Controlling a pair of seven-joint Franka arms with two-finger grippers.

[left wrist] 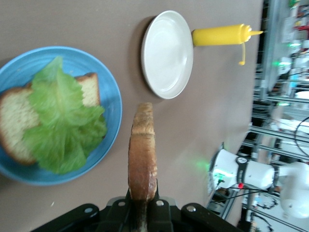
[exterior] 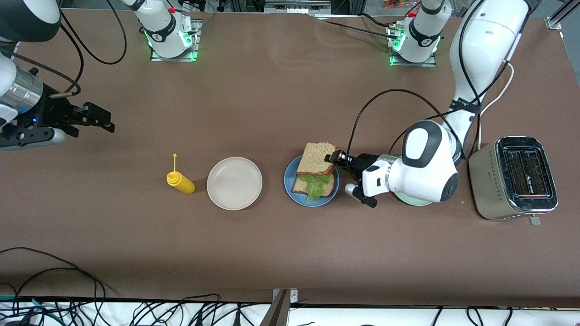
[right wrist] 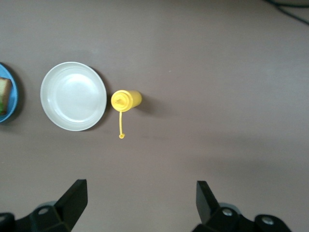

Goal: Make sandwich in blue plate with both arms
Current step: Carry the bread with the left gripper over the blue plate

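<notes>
The blue plate (exterior: 289, 181) holds a bottom bread slice (exterior: 300, 185) with a green lettuce leaf (exterior: 316, 185) on it; both also show in the left wrist view, plate (left wrist: 108, 96) and lettuce (left wrist: 63, 121). My left gripper (exterior: 334, 158) is shut on the top bread slice (exterior: 318, 159) by its edge, holding it over the plate's part farther from the front camera. In the left wrist view this slice (left wrist: 142, 154) stands edge-on between the fingers. My right gripper (exterior: 102, 118) is open and empty, waiting over bare table at the right arm's end; its fingertips (right wrist: 77, 195) show wide apart.
A beige-white plate (exterior: 234, 183) and a yellow squeeze bottle (exterior: 181, 181) stand beside the blue plate toward the right arm's end. A mint-green plate (exterior: 414, 200) lies mostly hidden under the left arm. A silver toaster (exterior: 514, 178) stands at the left arm's end.
</notes>
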